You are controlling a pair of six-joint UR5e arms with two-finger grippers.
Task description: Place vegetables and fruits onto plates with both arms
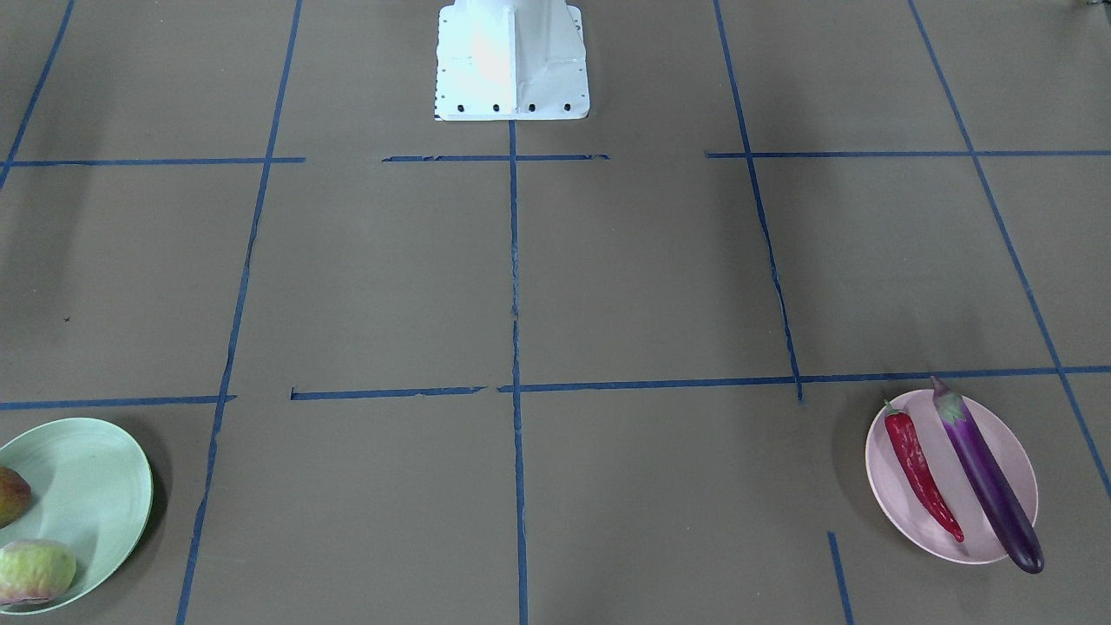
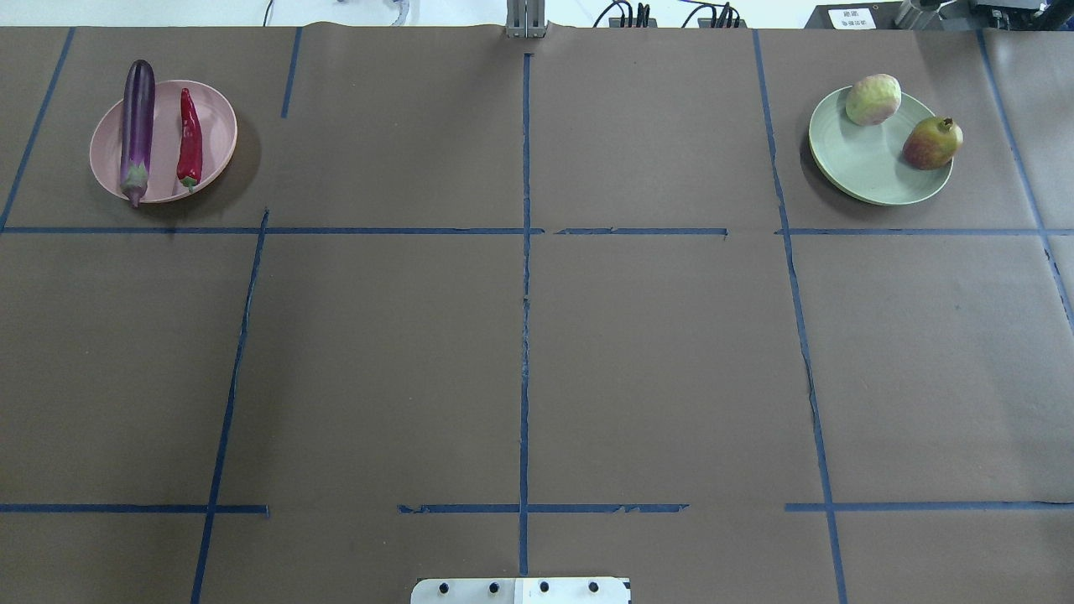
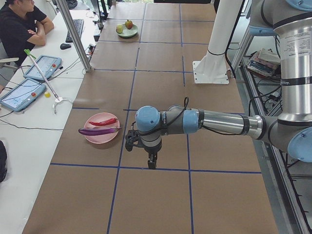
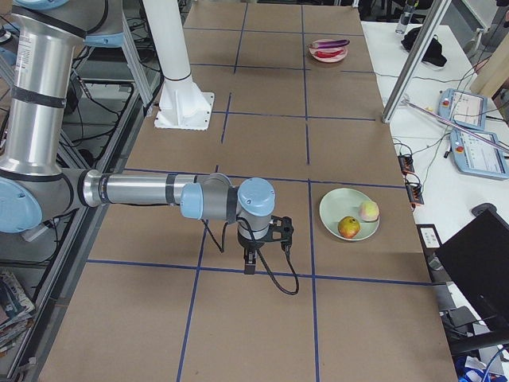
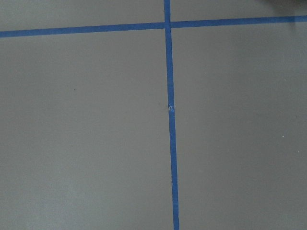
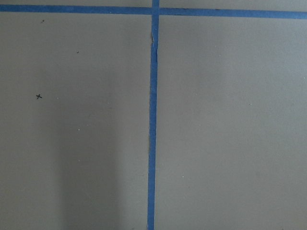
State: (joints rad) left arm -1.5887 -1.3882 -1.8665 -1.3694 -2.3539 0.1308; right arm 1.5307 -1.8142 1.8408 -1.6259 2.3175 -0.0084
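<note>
The purple eggplant (image 2: 137, 130) and the red chili pepper (image 2: 190, 138) lie side by side on the pale pink plate (image 2: 164, 159) at the far left of the overhead view. The pomegranate (image 2: 931, 143) and the peach-like fruit (image 2: 873, 99) sit on the pale green plate (image 2: 864, 168) at the far right. My left gripper (image 3: 151, 163) shows only in the exterior left view, pointing down over bare table beside the pink plate (image 3: 100, 137). My right gripper (image 4: 249, 263) shows only in the exterior right view, left of the green plate (image 4: 342, 208). I cannot tell whether either is open or shut.
The white base block (image 1: 512, 61) stands at the robot's side of the table. Blue tape lines cross the brown table cover (image 5: 169, 120). An operator (image 3: 19, 24), tablets (image 3: 19, 92) and a metal post (image 3: 75, 34) are beyond the far table edge.
</note>
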